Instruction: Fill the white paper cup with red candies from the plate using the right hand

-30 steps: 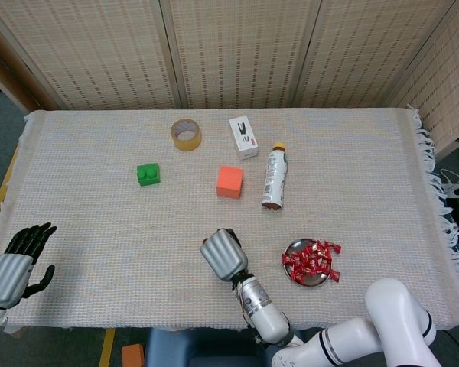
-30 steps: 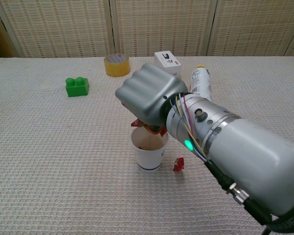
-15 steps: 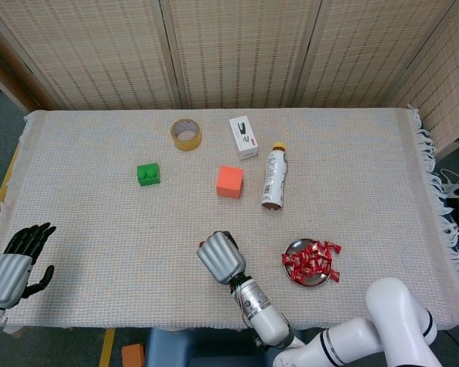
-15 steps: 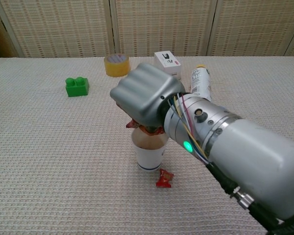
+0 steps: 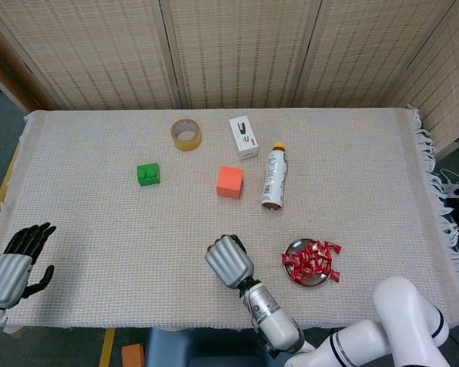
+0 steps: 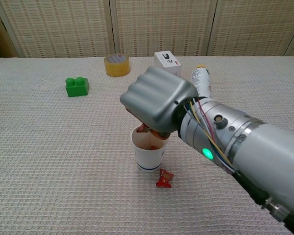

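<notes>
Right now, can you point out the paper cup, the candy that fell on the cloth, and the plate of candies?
paper cup [image 6: 148, 155], chest view, front of its white wall.
fallen candy [image 6: 163, 178], chest view, middle of the red wrapper.
plate [image 5: 289, 250], head view, bare left rim.

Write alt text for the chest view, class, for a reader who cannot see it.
The robot's right hand hovers with curled fingers over a white paper cup, red candy showing at its rim. One red candy lies on the woven tablecloth beside the cup. Behind sit a green block, a tape roll, a white box and a bottle.
</notes>
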Motion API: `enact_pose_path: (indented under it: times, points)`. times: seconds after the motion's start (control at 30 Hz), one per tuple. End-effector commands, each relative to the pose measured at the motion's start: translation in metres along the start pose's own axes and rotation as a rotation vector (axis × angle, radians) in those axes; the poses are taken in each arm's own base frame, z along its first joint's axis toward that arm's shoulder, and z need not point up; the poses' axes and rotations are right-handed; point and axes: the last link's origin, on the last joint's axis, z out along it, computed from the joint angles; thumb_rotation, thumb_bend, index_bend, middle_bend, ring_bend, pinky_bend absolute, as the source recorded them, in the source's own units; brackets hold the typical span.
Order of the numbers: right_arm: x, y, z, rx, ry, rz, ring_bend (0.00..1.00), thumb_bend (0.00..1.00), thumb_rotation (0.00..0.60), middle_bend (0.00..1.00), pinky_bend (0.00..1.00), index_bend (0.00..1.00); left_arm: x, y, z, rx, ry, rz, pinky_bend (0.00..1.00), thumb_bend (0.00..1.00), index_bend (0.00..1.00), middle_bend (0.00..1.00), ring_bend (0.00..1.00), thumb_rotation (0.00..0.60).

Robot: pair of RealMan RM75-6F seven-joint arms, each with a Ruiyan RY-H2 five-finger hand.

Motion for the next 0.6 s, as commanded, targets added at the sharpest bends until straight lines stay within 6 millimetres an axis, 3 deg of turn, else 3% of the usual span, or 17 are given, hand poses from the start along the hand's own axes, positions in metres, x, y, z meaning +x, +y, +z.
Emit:
enact_pose_path:
  times: [0.03,0.33,0.6]
  points:
    - [-0.0028,0.0011,-0.0022,-0.002,-0.019,-0.011,0.60,0.42,0.600,0.58,0.90,0.33,-0.0005,0.0013,-0.0002,-0.005,0.000,0.001,0.08,0.47,0.00,0.00,0.00,0.600]
    - [0.0010,-0.0027,0.0000,0.011,-0.022,0.011,0.60,0.39,0.600,0.55,0.90,0.22,-0.0010,0.0009,0.0000,-0.003,0.002,0.001,0.08,0.47,0.00,0.00,0.00,0.600]
    - [0.0023,-0.0048,0.0043,0.013,-0.027,0.021,0.60,0.37,0.600,0.53,0.90,0.20,-0.0016,0.0014,0.0006,-0.006,-0.001,0.001,0.08,0.47,0.00,0.00,0.00,0.600]
